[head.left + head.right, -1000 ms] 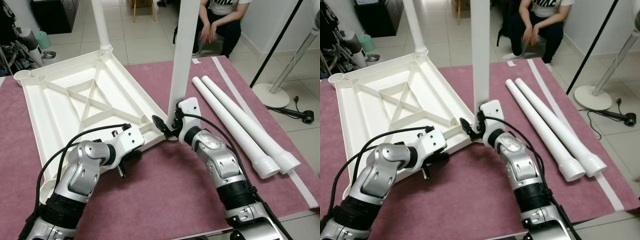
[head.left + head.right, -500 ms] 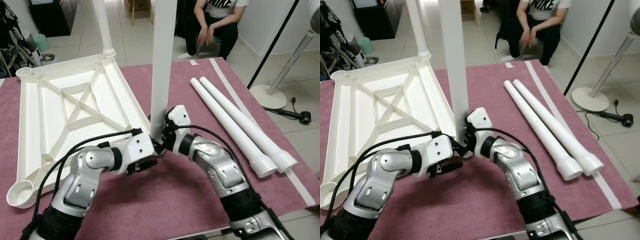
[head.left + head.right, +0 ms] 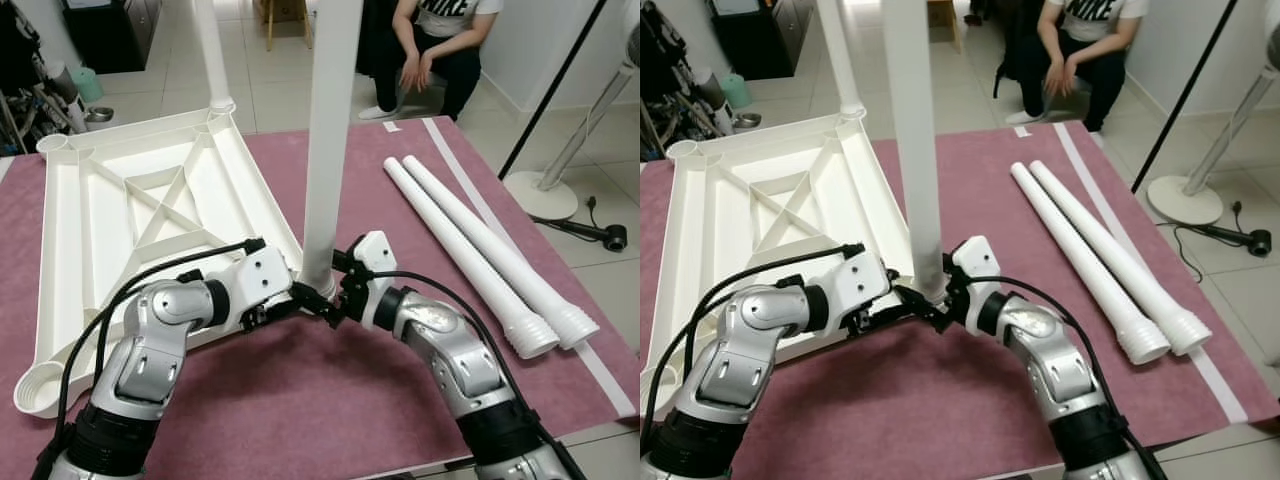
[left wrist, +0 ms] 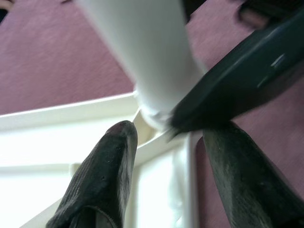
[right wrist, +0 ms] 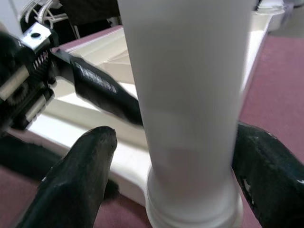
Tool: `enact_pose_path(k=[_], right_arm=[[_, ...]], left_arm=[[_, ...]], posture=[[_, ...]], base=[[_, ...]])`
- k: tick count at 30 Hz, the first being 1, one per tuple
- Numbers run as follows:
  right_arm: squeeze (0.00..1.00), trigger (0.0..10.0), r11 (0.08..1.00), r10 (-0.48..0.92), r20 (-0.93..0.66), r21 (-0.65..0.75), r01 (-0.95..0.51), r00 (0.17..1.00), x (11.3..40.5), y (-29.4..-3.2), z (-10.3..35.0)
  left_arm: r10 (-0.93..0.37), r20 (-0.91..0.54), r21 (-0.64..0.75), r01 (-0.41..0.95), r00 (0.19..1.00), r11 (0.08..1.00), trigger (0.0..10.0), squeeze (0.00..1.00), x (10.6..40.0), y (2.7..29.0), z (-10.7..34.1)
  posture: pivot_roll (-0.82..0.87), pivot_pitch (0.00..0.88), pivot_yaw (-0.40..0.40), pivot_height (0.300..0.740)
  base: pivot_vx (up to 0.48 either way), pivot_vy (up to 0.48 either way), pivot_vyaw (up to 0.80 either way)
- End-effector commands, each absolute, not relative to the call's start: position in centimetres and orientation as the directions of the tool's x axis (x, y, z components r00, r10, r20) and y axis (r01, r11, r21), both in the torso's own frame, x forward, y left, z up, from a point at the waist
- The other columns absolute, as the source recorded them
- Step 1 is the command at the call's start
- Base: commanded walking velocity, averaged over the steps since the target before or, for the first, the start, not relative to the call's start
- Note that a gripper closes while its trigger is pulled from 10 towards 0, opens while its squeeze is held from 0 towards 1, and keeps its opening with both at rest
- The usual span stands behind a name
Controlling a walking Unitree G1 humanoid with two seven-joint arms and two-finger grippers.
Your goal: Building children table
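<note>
A white tabletop (image 3: 62, 250) lies upside down on the maroon mat (image 3: 330, 400). One white leg (image 3: 210, 50) stands in its far corner. A second leg (image 3: 325, 150) stands upright at the near right corner, its base (image 5: 190, 204) set in the corner socket. My right gripper (image 3: 336, 296) is open around this leg just above the base, fingers (image 5: 80, 180) on either side. My left gripper (image 3: 303, 303) is open at the same corner, its fingers (image 4: 107, 175) straddling the tabletop's rim right beside the leg's base.
Two loose white legs (image 3: 470, 245) lie side by side on the mat to the right. A person (image 3: 430, 45) sits beyond the mat's far edge. A fan stand (image 3: 545, 185) and a slanted black pole (image 3: 550, 90) are on the floor at the right.
The leg, its base still at the tabletop's near right corner, has shifted together with the tabletop and stands straighter. The left gripper has reached from the near rim to that corner.
</note>
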State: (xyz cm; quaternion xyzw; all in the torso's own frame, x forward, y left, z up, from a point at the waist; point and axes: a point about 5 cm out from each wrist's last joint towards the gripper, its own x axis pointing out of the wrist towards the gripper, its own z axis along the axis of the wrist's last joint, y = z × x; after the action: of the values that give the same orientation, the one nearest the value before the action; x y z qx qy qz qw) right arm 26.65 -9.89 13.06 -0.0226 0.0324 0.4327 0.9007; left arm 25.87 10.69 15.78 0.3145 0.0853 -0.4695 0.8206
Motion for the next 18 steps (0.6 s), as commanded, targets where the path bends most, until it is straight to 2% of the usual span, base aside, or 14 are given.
enact_pose_path(k=[1,5,11,15,18], right_arm=[[0.0,10.0,0.639,0.768,-0.078,0.013,-0.769,0.636,26.3,-10.8,13.0],[0.0,10.0,0.64,0.767,-0.064,0.015,-0.768,0.638,26.0,-11.3,13.3],[0.0,10.0,0.637,0.769,-0.065,-0.017,-0.771,0.637,25.0,-13.4,14.2],[0.0,10.0,0.692,0.719,-0.058,-0.034,-0.721,0.693,25.1,-14.1,14.0],[0.0,10.0,0.716,0.696,-0.046,-0.032,-0.697,0.717,25.1,-14.3,14.0]], left_arm=[[-0.629,-0.359,0.514,0.709,0.69,0.483,10.0,0.0,26.3,12.3,16.2],[-0.635,-0.372,0.509,0.721,0.677,0.47,10.0,0.0,25.9,12.6,16.0],[-0.675,-0.435,0.455,0.792,0.596,0.407,10.0,0.0,24.4,13.3,15.0],[-0.68,-0.458,0.448,0.809,0.572,0.379,10.0,0.0,24.0,13.7,14.7],[-0.667,-0.459,0.451,0.801,0.586,0.393,10.0,0.0,24.2,13.8,14.6]], posture=[[0.06,0.0,0.067,0.74],[0.06,0.0,0.071,0.74],[0.04,0.0,0.085,0.74],[0.04,0.0,0.088,0.74],[0.03,0.0,0.09,0.74]], base=[[0.0,0.0,0.0],[0.0,0.0,0.0],[0.0,0.0,0.0],[0.0,0.0,0.0],[0.0,0.0,0.0]])
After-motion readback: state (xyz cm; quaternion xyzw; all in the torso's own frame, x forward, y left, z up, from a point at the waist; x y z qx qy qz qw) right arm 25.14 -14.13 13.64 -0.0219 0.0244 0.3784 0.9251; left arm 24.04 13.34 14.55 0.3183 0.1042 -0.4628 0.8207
